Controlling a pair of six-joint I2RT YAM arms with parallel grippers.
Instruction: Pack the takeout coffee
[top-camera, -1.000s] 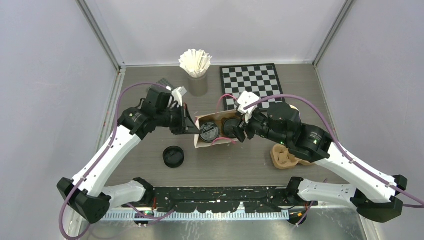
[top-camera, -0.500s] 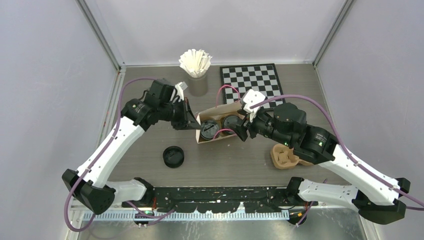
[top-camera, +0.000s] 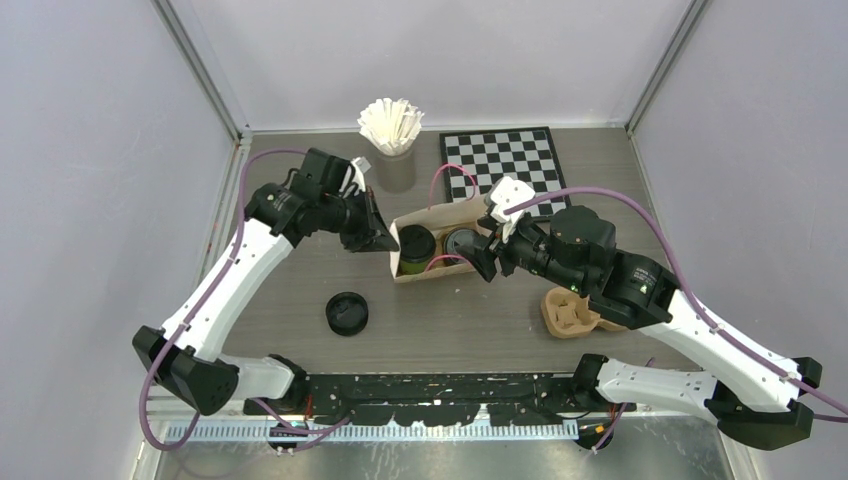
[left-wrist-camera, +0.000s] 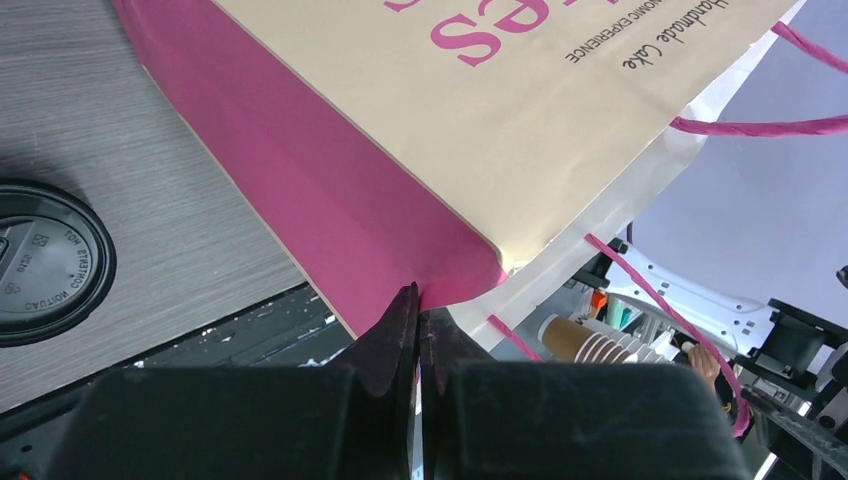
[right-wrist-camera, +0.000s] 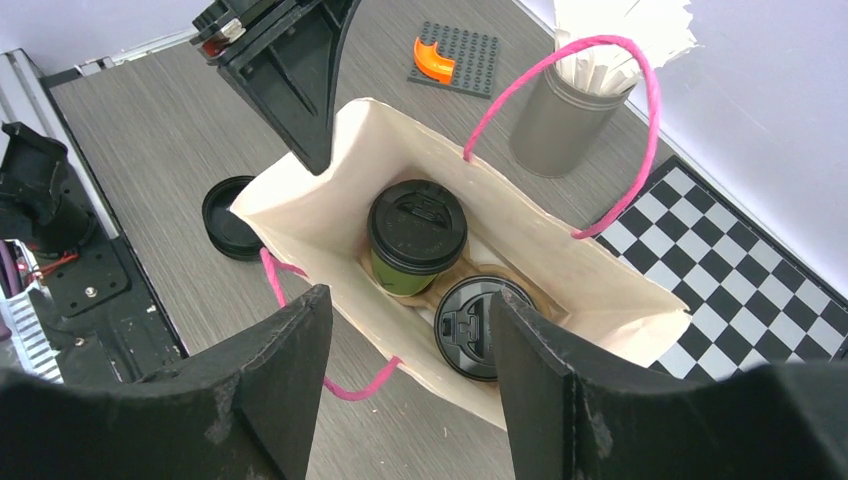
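Observation:
The cream paper bag (top-camera: 440, 222) with pink handles stands open at mid-table. Inside it are two takeout coffee cups. One (top-camera: 416, 246) (right-wrist-camera: 417, 235) shows its olive-green wall and black lid. Of the other (top-camera: 463, 243) (right-wrist-camera: 475, 325) I see only the black lid. My left gripper (top-camera: 385, 238) (left-wrist-camera: 418, 296) is shut on the bag's left pink side fold. My right gripper (top-camera: 486, 262) (right-wrist-camera: 408, 300) hovers open over the bag's right end with nothing between its fingers.
A loose black lid (top-camera: 347, 313) (left-wrist-camera: 45, 262) lies left of the bag toward the front. A brown pulp carrier (top-camera: 570, 312) sits under my right arm. At the back are a chessboard (top-camera: 505, 160), a grey holder of white sticks (top-camera: 392, 135) and a grey stud plate (right-wrist-camera: 455, 60).
My left gripper has moved away from the base with the bag's edge, and the bag has swung from tipped over to more upright. The right gripper stayed by its right end.

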